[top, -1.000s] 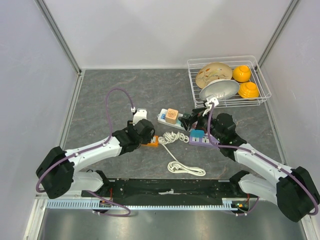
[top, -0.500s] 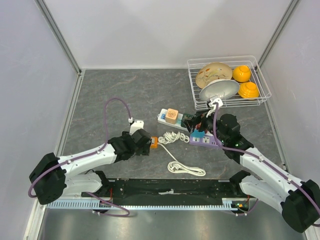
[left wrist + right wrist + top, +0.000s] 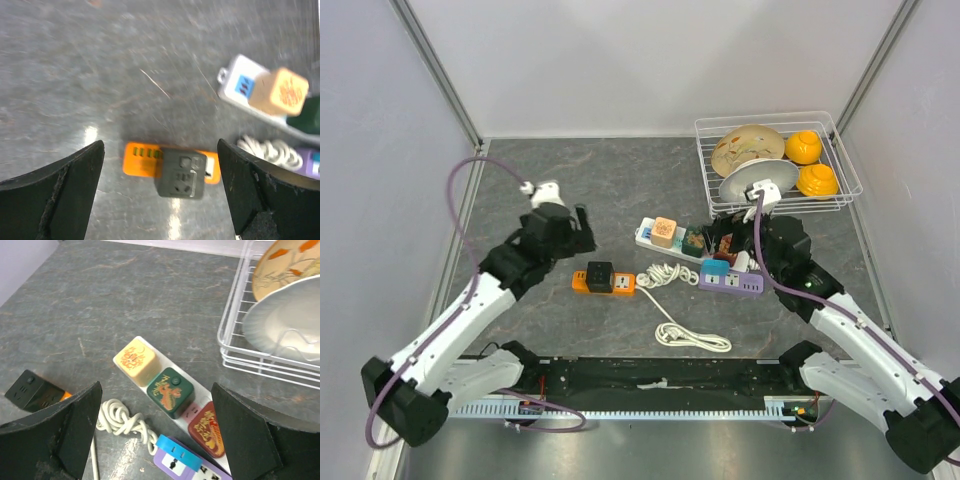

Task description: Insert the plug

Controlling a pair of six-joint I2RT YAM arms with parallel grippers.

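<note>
A black cube plug [image 3: 599, 275] stands upright on the left part of an orange power strip [image 3: 623, 286] in the middle of the table. In the left wrist view the plug [image 3: 181, 172] covers the middle of the orange strip [image 3: 140, 159]. My left gripper [image 3: 582, 224] hangs open above and to the left of it, touching nothing. In that wrist view the left gripper [image 3: 160, 145] has its jaws spread wide, well clear of the plug. My right gripper [image 3: 156, 386] is open and empty above a white power strip [image 3: 190, 411].
The white strip [image 3: 645, 236] carries a yellow cube [image 3: 135, 360], a green cube [image 3: 170, 389] and a red cube [image 3: 210, 427]. A purple strip [image 3: 732, 283] with a blue plug [image 3: 715, 268] lies beside it. A white cord [image 3: 695, 338] coils nearby. A wire rack [image 3: 840, 150] of dishes stands back right.
The left gripper has opened, let go of the black plug and drawn up and back to the left. The plug stays on the orange strip. The right arm shifted slightly.
</note>
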